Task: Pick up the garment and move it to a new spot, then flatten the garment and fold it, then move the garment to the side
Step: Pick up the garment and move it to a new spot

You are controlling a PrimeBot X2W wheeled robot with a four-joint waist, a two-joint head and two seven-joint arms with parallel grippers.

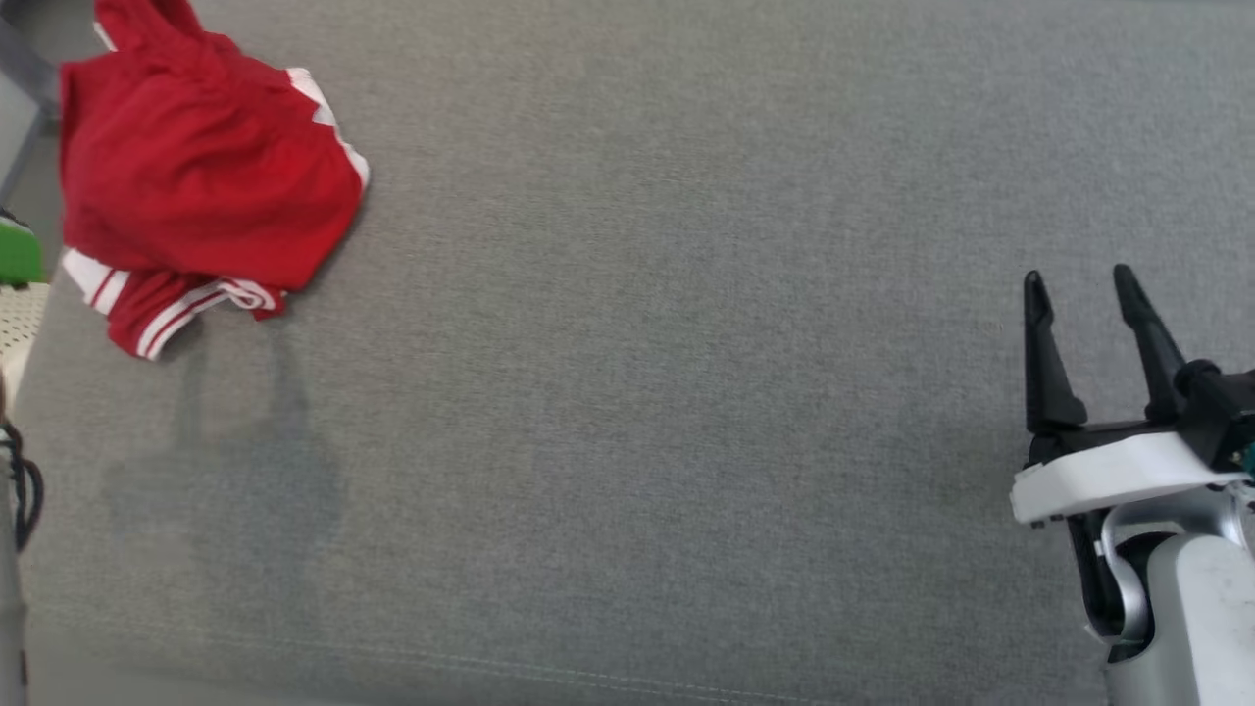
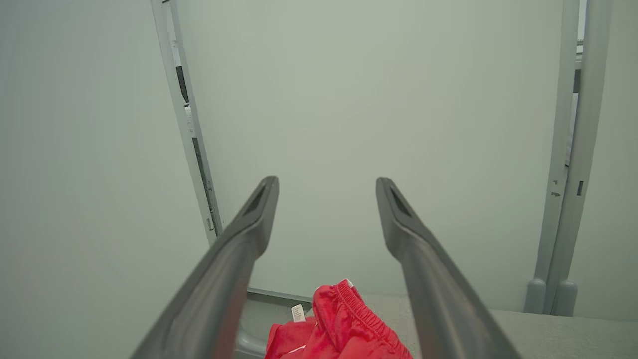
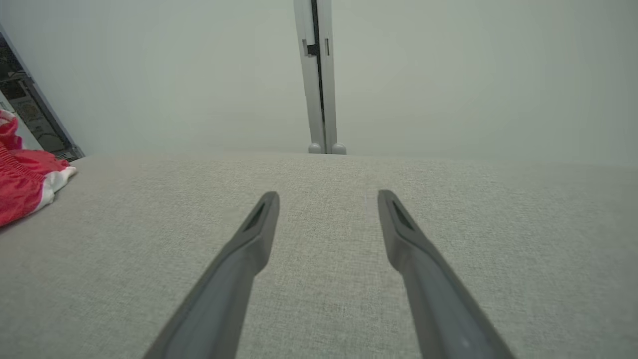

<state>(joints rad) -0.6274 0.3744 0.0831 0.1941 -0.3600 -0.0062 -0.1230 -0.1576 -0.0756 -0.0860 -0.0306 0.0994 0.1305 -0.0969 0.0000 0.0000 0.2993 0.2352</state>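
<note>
At the lower right of the head view, the right gripper (image 1: 1079, 277) hovers over grey cloth (image 1: 637, 392), fingers spread and empty. The left gripper (image 2: 327, 182) is also spread and empty. The garment (image 1: 206, 186), a red heap with white stripes, lies at the upper left by the cloth's edge, near a green thing (image 1: 18, 257). Pale wall panels (image 3: 448, 75) stand behind.

The crumpled red fabric garment (image 1: 196, 186) carries white stripes along its hems, white trim down one edge and a small white label (image 2: 297, 312). The woven cloth surface (image 1: 637, 412) is plain heathered grey, with a paler stitched line near its front. The right tool (image 1: 1079, 277) has black fingers on a white and silver wrist. The left tool (image 2: 327, 182) looks dark grey against a pale grey-green wall panel (image 2: 349, 99).
</note>
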